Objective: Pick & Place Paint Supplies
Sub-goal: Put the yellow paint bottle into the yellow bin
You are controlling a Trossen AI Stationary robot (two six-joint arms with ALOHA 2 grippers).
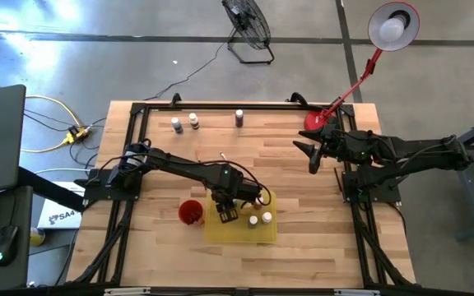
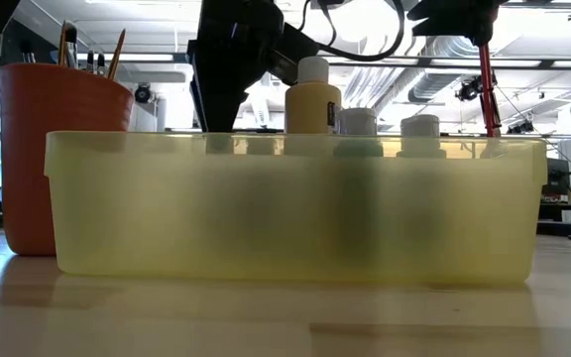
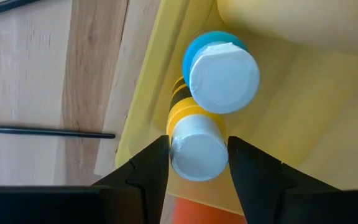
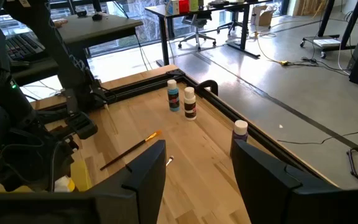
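Though hidden overhead, yellow bottle [image 3: 194, 146] between tool fingers [image 3: 148, 165].

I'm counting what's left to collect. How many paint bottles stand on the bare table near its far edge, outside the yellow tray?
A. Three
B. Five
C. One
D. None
A: the high view shows three bottles standing on the bare wood near the far edge, away from the yellow tray.

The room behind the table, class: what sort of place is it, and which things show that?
Probably a robotics lab or workshop: concrete floor, office desks beyond the wooden table, and a floor fan nearby.
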